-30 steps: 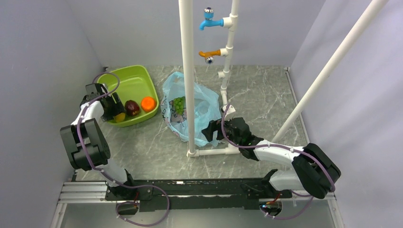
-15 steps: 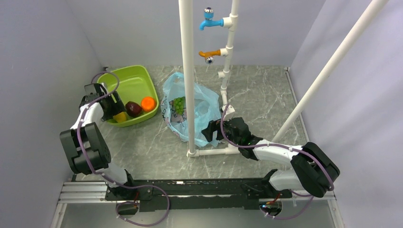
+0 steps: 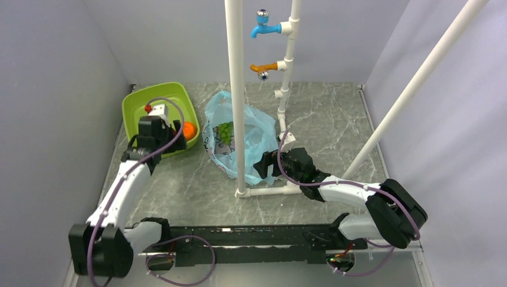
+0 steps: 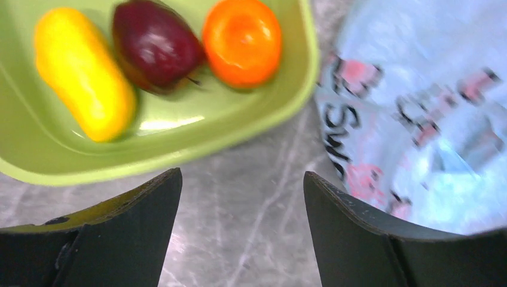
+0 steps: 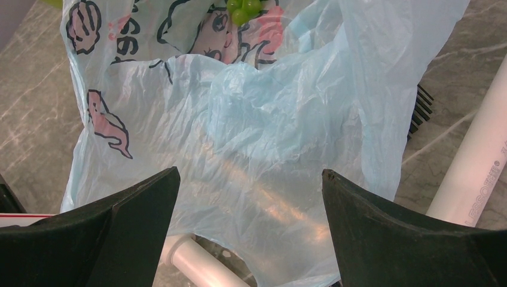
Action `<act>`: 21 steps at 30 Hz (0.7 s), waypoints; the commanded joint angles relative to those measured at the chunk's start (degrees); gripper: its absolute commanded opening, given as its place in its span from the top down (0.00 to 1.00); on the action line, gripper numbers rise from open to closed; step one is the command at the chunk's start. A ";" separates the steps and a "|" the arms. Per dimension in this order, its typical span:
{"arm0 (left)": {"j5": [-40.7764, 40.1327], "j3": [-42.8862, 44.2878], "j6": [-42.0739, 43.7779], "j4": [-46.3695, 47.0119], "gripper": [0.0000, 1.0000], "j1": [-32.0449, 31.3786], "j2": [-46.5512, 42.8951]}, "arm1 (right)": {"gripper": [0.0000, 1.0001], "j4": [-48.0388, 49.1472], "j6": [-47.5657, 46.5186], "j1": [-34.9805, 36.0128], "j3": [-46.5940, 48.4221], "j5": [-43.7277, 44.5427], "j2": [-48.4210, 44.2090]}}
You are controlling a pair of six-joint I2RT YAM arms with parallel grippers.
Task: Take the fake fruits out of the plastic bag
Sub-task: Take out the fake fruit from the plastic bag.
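Lab booth: plain walls (image 3: 54,72), mock tap pipework (image 3: 288,60).

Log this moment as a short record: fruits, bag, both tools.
fruits out: yellow fruit, dark red fruit and orange fruit, all in the green tray
fruit left: green grapes, apparently inside the blue bag
left tool: open, empty, over the table between tray and bag
right tool: open, at the bag's near edge
task: grapes not yet out

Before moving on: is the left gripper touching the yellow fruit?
Apart. Left wrist view: yellow fruit lies in the tray, clear of the open left gripper.
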 commanded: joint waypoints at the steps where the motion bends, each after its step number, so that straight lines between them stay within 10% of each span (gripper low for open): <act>1: 1.30 -7.60 -8.61 5.35 0.20 -6.54 -10.67 | 0.08 2.39 0.09 -0.12 2.06 -1.24 -0.96; 9: 6.52 -9.82 -14.04 11.32 0.21 -17.88 -15.25 | 0.08 2.82 0.62 -0.10 2.16 -2.37 -0.86; 21: 9.90 -1.60 -17.66 19.07 0.33 -27.83 4.35 | 0.08 2.43 -0.34 -0.11 1.80 -0.94 -1.86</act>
